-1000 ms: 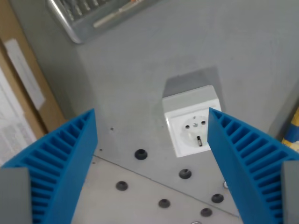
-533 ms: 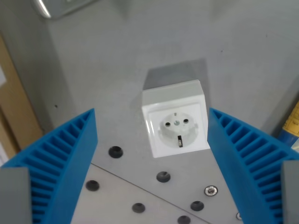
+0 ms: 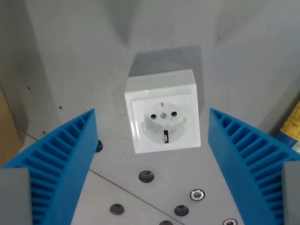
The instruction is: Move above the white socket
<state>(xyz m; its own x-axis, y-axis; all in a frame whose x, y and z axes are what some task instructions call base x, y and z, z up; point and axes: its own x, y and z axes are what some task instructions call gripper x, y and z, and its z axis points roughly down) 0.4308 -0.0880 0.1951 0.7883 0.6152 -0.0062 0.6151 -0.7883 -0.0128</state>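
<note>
The gripper [image 3: 152, 164] stands spread wide, its two blue ribbed plastic fingers [image 3: 61, 164] rising from the lower left and lower right corners of the frame with nothing pinched between them; each finger shows a row of parallel ridges on its inner face and ends in a grey block at the bottom edge. In the gap between them, a little above the middle of the frame and slightly nearer the right finger's tip than the left one's, sits the white square plastic socket [image 3: 162, 111], a raised box with a round recessed face, two dark pin holes, a small central screw and a dark earthing clip below it. It touches neither finger. The socket rests on a flat grey metal plate [image 3: 84, 70] that fills most of the frame, and it throws a soft grey shadow onto the plate toward the top of the frame. Below the socket, along the lower middle of the frame, the plate carries several dark round holes [image 3: 146, 176], and two bright silver screw heads lie to the lower right of them. At the far right edge, just above the right finger, a yellow and blue object [image 3: 291, 125] is partly visible, too cropped to identify.
</note>
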